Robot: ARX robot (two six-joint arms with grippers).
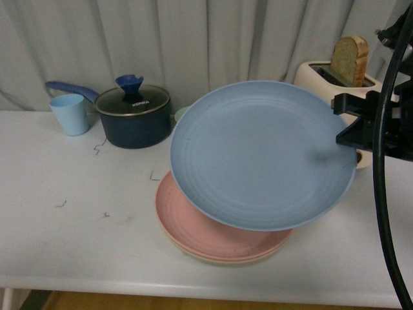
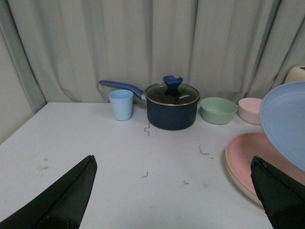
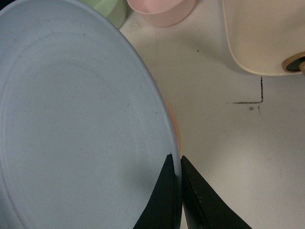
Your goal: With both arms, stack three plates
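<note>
1. Right gripper (image 3: 175,161) closest to the lens: fingers pressed together on the rim of the light blue plate (image 1: 261,155), thin edge pinched between them on the plate's right side.
2. Light blue plate held clear of the white table (image 1: 64,245), tilted, far rim raised and near rim low. Hangs over the pink plate (image 1: 213,236) and covers most of it. No contact between the two visible.
3. Pink plate lying flat inside the beige plate (image 1: 222,259); of the beige, only a thin rim showing underneath.
4. Left gripper (image 2: 171,160): fingers spread wide, nothing between them, held back, pointing level across the table.
5. Step in hand, as judged: two plates stacked, third and last carried above them, not yet set down.
6. Next move, as judged: level the plate, centre it over the pink one, lower until seated, then part the fingers.
7. Risk, as judged: low near rim likely to land first and push the stack or slide off-centre.
8. Toaster (image 1: 316,74) close behind the right gripper; little room to swing that way.
</note>
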